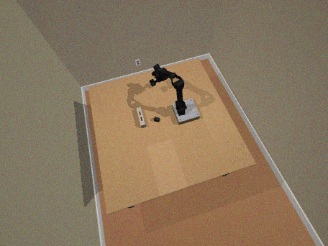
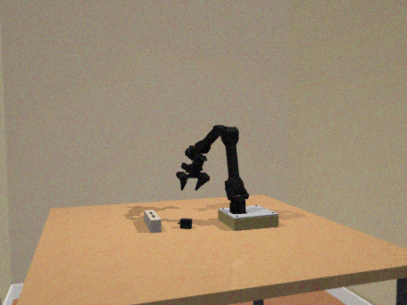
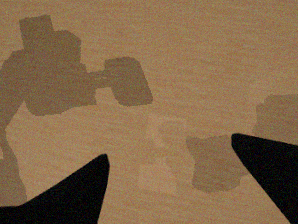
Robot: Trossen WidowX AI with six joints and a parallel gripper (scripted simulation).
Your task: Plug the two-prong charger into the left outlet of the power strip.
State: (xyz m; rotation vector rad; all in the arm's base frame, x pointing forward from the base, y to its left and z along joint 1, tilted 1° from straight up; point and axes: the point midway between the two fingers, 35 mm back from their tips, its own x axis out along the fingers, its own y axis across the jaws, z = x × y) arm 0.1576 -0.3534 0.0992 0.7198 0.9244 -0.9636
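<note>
Beige walls (image 1: 252, 43) (image 2: 112, 89) w/ 1 outlet (image 1: 137, 62); white skirting (image 1: 144, 72) (image 2: 16, 292); wood-top table (image 1: 126, 172) (image 2: 134, 263) (image 3: 200, 60).
</note>
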